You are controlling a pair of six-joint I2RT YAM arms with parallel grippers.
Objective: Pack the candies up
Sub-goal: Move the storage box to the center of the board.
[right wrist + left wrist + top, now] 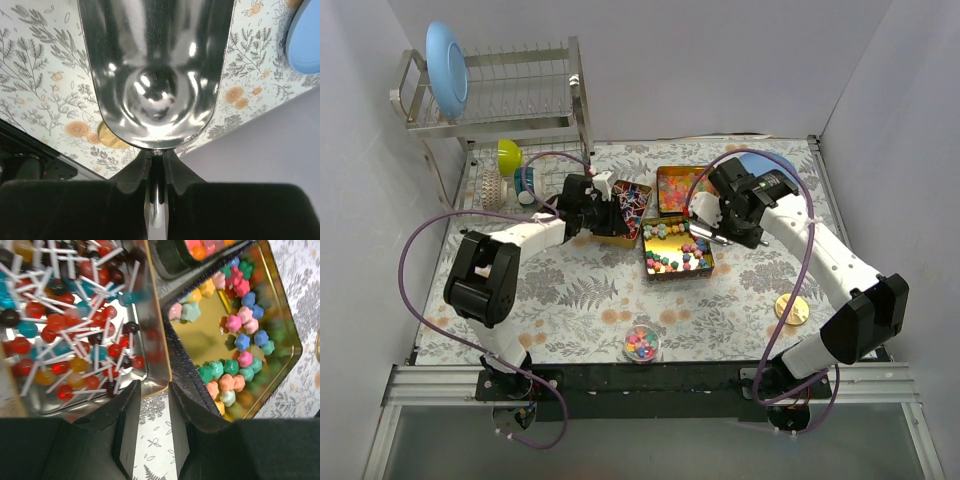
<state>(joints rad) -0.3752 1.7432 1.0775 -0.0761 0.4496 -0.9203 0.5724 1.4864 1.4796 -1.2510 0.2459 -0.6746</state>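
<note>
**A:** Scooping seems the way, but how will the candies (678,258) handle?

**B:** I judge them light, hard and quick to roll, so pinching them singly would be slow and slippery. They are better lifted from beneath, with the scoop (155,75) pushed low through the heap. They lie in the open tin (197,335) at the centre of the top view. More sit in a small round cup (641,343) at lower centre.

**A:** Who has the scoop?

**B:** The right tool (156,159) is clamped on its thin handle, and the bowl is shiny and bare. In the top view that arm bends in from the lower right, with its wrist over the tin's right edge.

**A:** And the other arm?

**B:** The left tool (152,389) has its fingers narrowly parted with nothing between them. That arm stretches from the lower left toward upper centre. Its tips are at the near corner of the lollipop tin (152,325), low over the tabletop (150,440).
</note>
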